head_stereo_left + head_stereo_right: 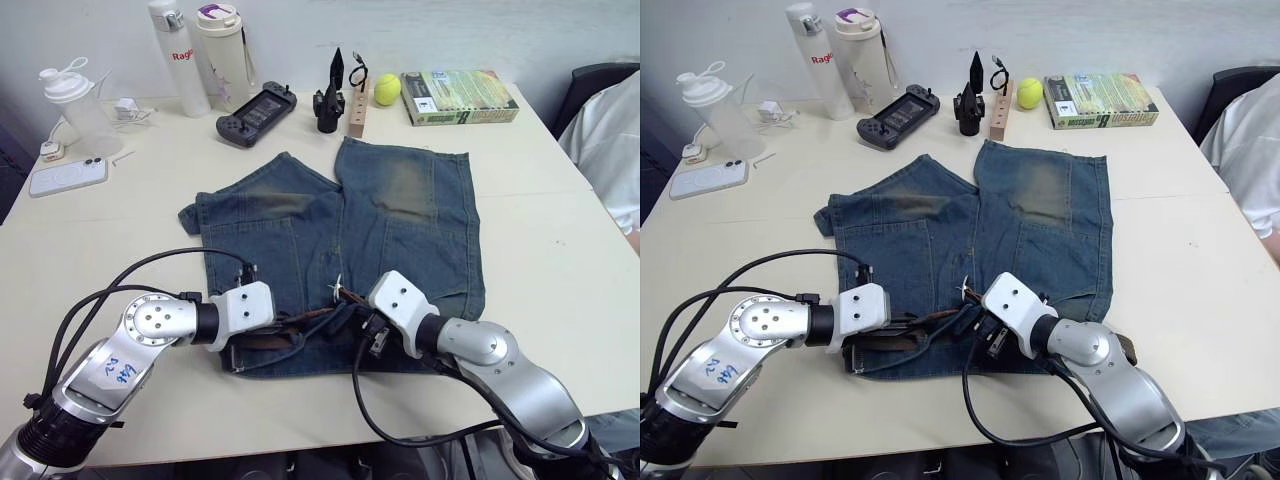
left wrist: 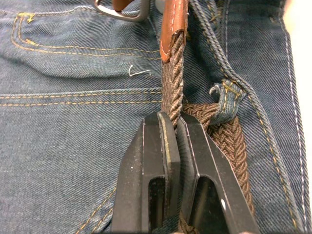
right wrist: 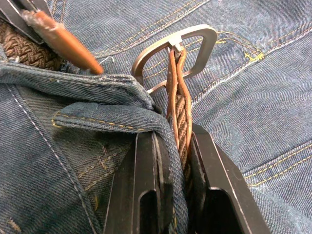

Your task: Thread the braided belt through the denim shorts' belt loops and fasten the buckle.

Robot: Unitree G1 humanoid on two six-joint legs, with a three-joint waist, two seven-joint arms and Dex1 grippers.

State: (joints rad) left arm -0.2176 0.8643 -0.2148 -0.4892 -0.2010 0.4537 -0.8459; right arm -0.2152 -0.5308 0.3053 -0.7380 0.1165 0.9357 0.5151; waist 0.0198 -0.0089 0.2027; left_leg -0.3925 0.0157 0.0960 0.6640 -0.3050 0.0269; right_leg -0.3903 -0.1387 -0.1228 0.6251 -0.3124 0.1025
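Across the white table [image 1: 560, 250], each end effector pinches the braided belt [image 2: 171, 83], largely hidden under denim shorts [image 1: 340, 240].

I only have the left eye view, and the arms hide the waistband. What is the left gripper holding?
Observer: The left gripper is shut on the belt, just behind its tan tip.
Operator: And the right one?
Observer: The right gripper is shut on the belt directly behind the buckle.
Operator: Is the tip through the buckle?
Observer: No. In the right wrist view the tip lies off to one side of the buckle, apart from it, and only the belt's other end loops through the frame.
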